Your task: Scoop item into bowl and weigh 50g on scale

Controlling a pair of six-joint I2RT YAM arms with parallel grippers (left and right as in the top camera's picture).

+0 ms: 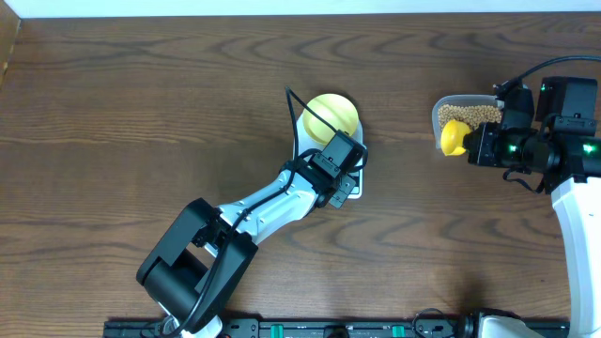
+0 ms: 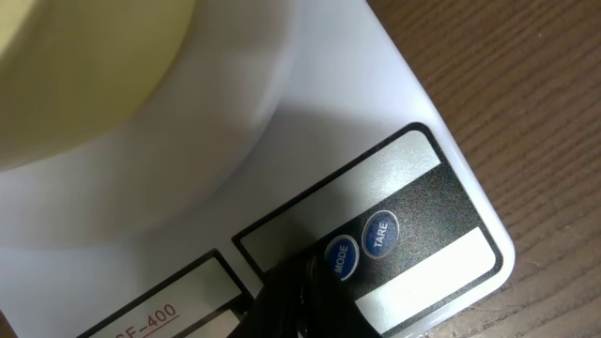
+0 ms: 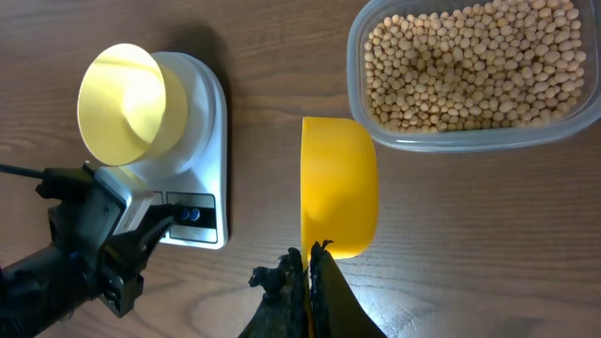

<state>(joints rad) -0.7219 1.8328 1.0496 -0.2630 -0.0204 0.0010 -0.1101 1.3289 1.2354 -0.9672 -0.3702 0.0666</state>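
The pale yellow-green bowl (image 1: 331, 111) stands on the white scale (image 1: 354, 188); no beans show inside the bowl in the right wrist view (image 3: 122, 103). My left gripper (image 1: 340, 161) is shut, and its tip (image 2: 300, 299) rests on the scale's front panel (image 2: 441, 216) right beside the blue MODE button (image 2: 339, 258). My right gripper (image 3: 312, 268) is shut on the handle of a yellow scoop (image 3: 338, 183), held on its side just left of the clear container of tan beans (image 3: 470, 66). No beans show in the scoop (image 1: 454, 137).
The blue TARE button (image 2: 379, 232) sits right of MODE. The bean container (image 1: 467, 113) stands at the right of the table, close to my right arm (image 1: 540, 141). Bare wooden tabletop (image 1: 141, 113) lies to the left and between scale and container.
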